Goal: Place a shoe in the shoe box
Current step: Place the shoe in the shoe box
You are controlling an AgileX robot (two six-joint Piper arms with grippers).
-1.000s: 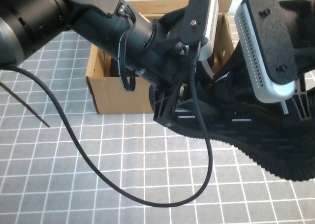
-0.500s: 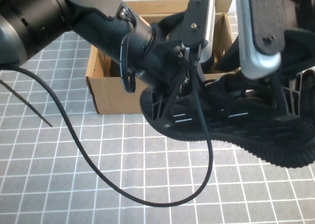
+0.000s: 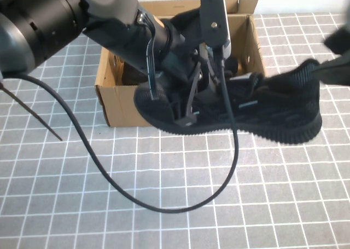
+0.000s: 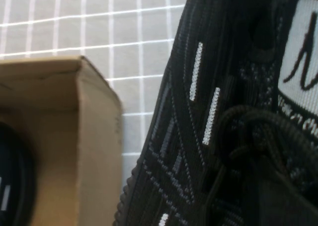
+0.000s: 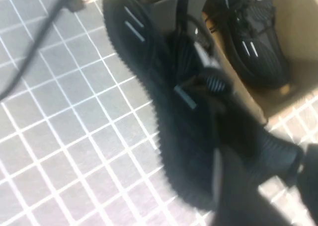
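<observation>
A black mesh shoe (image 3: 273,109) hangs level just in front of the brown cardboard shoe box (image 3: 117,104), toe to the left and heel to the right. My left gripper (image 3: 191,109) reaches down from the upper left and is shut on the shoe's laced middle. The left wrist view is filled by the shoe (image 4: 198,112) beside a box corner (image 4: 74,136). My right gripper (image 3: 336,57) stands open at the far right edge, just off the heel. In its wrist view the shoe (image 5: 174,112) lies ahead of the open right gripper (image 5: 272,181).
A matching black shoe (image 5: 253,37) lies inside the open box (image 5: 303,27). A black cable (image 3: 109,178) loops over the grey gridded table in front of the box. A thinner cable (image 3: 33,117) crosses the left side.
My left gripper has shut on the shoe. My right gripper has opened, let go and drawn back to the right edge. The shoe has shifted left and levelled out.
</observation>
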